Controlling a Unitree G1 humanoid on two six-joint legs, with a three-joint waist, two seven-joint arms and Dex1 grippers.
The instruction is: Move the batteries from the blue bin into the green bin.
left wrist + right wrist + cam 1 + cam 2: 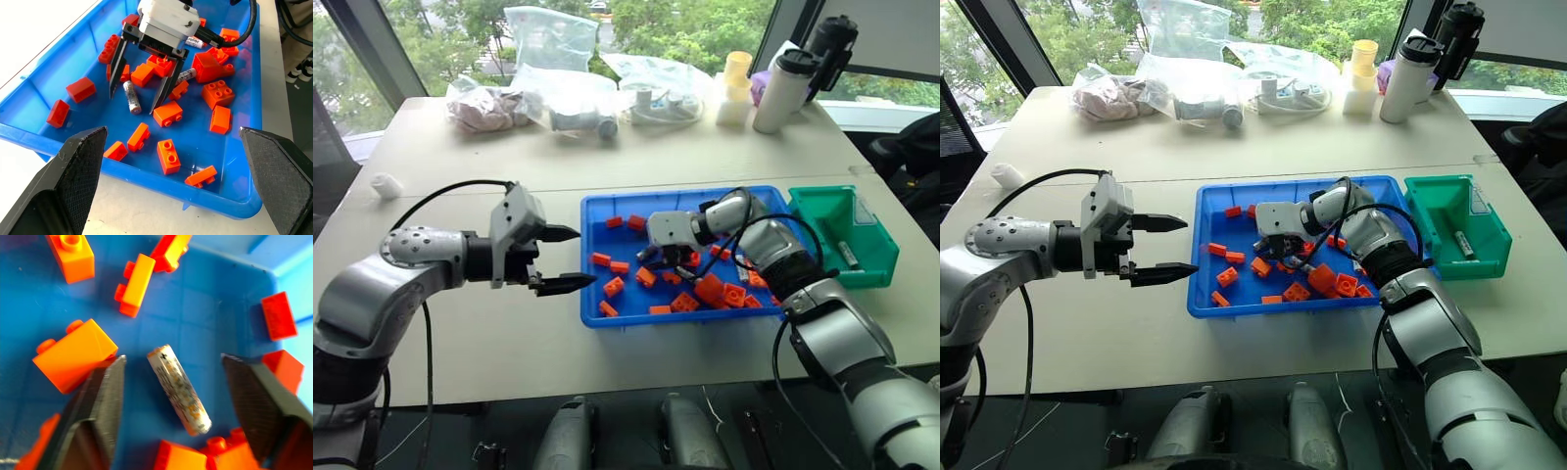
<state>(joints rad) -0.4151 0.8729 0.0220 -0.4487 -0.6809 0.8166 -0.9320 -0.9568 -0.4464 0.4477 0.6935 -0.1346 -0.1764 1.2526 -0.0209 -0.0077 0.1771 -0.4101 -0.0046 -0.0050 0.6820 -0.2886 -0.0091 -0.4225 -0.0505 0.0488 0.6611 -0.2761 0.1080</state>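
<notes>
Counter (724, 162) carries the blue bin (590, 262) mid-scene with the green bin (879, 262) touching or just beside its right end. Progress, judged from what's visible: at least one battery already lies in the green bin (1463, 245), so the job is started, not finished. Still in the blue bin among the orange bricks (167, 113): one battery (131, 97) lying flat on the floor between the right pincer's fingers, a second (186, 75) just past it by the big brick, and a third (194, 42) further back near the right wrist; more may be hidden under bricks, can't tell. Right arm reaches across the bin from the right, pincer (658, 262) angled down and toward the left, fingers (105, 396) straddling the target battery with a gap on each side, so released, nothing gripped yet. One finger sits close to an orange brick, which I'd guess could get pinched along with the battery. Left arm is parked over bare counter just left of the blue bin, pincer (564, 259) roughly level and pointing at the bin, fingers spread wide, empty. Current step looks like the close-on-battery part of the next pick; lift and carry to green bin remain.
</notes>
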